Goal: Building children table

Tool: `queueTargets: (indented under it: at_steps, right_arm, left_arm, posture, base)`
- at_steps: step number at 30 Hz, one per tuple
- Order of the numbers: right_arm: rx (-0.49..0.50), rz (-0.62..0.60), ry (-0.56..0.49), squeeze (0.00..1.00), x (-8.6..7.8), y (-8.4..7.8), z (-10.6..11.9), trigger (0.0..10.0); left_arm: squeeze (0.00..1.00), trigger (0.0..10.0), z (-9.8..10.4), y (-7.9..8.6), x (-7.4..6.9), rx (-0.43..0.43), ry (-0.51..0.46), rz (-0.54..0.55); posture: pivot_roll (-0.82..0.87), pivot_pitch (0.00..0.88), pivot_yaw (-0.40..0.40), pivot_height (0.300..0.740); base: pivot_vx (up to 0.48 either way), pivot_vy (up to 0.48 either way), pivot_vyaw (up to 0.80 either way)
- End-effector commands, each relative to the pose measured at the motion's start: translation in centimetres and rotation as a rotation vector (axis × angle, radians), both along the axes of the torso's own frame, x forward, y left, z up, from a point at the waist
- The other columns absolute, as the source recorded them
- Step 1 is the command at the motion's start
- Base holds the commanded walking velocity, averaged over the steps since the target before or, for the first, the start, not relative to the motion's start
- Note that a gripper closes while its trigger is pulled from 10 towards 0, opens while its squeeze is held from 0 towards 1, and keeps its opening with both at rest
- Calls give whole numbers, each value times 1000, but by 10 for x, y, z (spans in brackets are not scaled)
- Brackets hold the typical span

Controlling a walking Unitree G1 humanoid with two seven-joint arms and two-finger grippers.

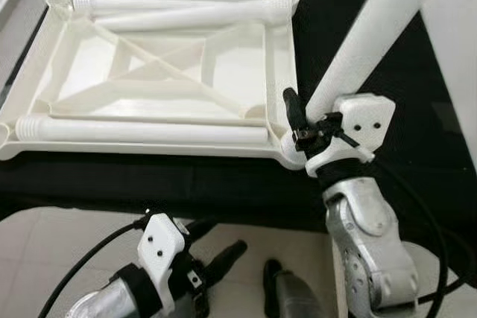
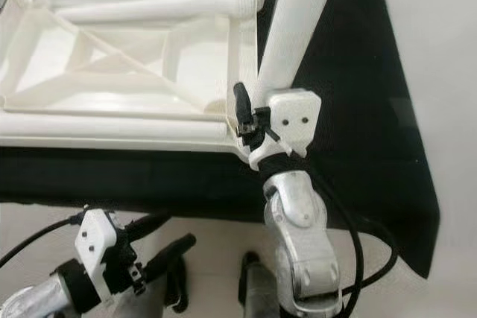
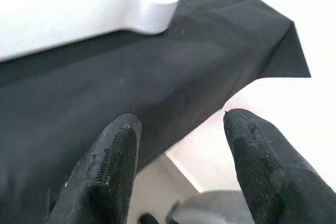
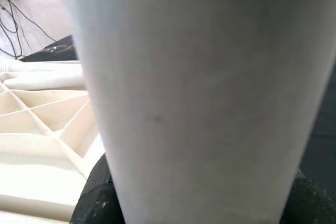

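The tabletop (image 1: 160, 72), lying upside down, is glossy cream-white with a pattern of crossed diagonal ribs. On it lie loose legs (image 1: 141, 131) of the same white. Beneath the tabletop spreads a plain black cloth (image 1: 223, 184). The raised leg (image 1: 373, 35) is matte white. Both grippers have black fingers (image 3: 110, 171) on white mounts and silver arms.

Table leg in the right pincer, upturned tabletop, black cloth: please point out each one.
table leg (image 1: 373, 31), left eye view, middle of its shaft.
upturned tabletop (image 1: 287, 57), left eye view, right rim.
black cloth (image 2: 358, 109), right eye view, bare part.
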State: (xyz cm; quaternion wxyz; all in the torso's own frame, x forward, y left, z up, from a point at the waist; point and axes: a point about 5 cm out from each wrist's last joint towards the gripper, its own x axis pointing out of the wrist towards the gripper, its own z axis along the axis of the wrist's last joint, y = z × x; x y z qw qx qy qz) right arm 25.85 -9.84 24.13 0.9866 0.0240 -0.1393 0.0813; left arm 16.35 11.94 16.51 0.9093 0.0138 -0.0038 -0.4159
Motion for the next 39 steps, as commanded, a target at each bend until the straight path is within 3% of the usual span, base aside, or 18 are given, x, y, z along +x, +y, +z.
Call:
queueTargets:
  at_steps: [1, 11, 12, 15, 20, 21, 22, 25, 27, 29, 32, 33, 36, 37, 39]
  right_arm:
    - [0, -12, 366, 0, 13, 3, -63, 10000]
    - [-44, -24, 356, 0, 15, 12, -62, 10000]
    - [-24, 31, 326, 1000, 14, 14, -57, 10000]
    - [26, 250, 199, 1000, 17, 18, -36, 10000]
    - [18, 419, 79, 1000, 21, 13, -15, 10000]
    - [-28, 489, 35, 259, 26, 7, -7, 10000]
    - [-62, 563, 6, 0, 29, 2, 0, 10000]
    - [-161, 704, -52, 0, 37, -10, 15, 10000]
    - [-184, 735, -62, 0, 42, -15, 18, 10000]
    - [-240, 856, -51, 0, 60, -27, 23, 10000]
    - [-247, 871, -54, 0, 64, -29, 24, 10000]
    - [-236, 937, -37, 0, 69, -29, 24, 6392]
    - [-226, 986, -25, 0, 73, -29, 24, 6392]
    - [-241, 1040, 5, 0, 85, -32, 21, 0]
    - [-249, 1039, 17, 0, 88, -34, 19, 0]
  left_arm:
    - [0, 10000, -8, -2, -3, -1, 47, -6]
    - [0, 10000, -11, -2, 4, -5, 35, 1]
    - [0, 10000, -11, -2, 5, -5, 34, 2]
    - [0, 10000, -13, -2, 7, -6, 31, 4]
    - [0, 10000, -14, -3, 8, -8, 27, 5]
    - [0, 10000, -15, -4, 9, -9, 25, 5]
    - [0, 10000, -15, -5, 9, -10, 23, 5]
    - [0, 10000, -17, -7, 10, -12, 20, 7]
    - [0, 10000, -18, -7, 11, -13, 19, 8]
    - [0, 10000, -22, -10, 12, -15, 18, 8]
    - [0, 10000, -23, -11, 13, -16, 17, 7]
    - [0, 10000, -24, -12, 14, -18, 17, 8]
    - [0, 10000, -25, -13, 15, -18, 17, 8]
    - [0, 10000, -27, -15, 19, -18, 11, 12]
    - [0, 10000, -28, -16, 20, -16, 7, 16]
  posture:
    - [68, 398, 16, 740]
    - [59, 371, 13, 740]
    - [56, 365, 11, 740]
    - [52, 353, 8, 740]
    - [50, 345, 5, 740]
    - [51, 334, -2, 740]
    - [52, 330, -5, 740]
    - [57, 310, -15, 740]
    - [58, 308, -16, 740]
    - [66, 286, -35, 740]
    - [66, 286, -35, 740]
    - [71, 264, -44, 740]
    - [71, 264, -44, 740]
    - [82, 236, -57, 740]
    - [82, 232, -57, 740]
  base:
    - [0, 0, 0]
    - [0, 0, 0]
    - [0, 0, 0]
    - [0, 0, 0]
    - [0, 0, 0]
    - [0, 0, 0]
    - [0, 0, 0]
    - [0, 0, 0]
    - [0, 0, 0]
    - [0, 0, 0]
    - [0, 0, 0]
    - [0, 0, 0]
    - [0, 0, 0]
    - [0, 0, 0]
    - [0, 0, 0]
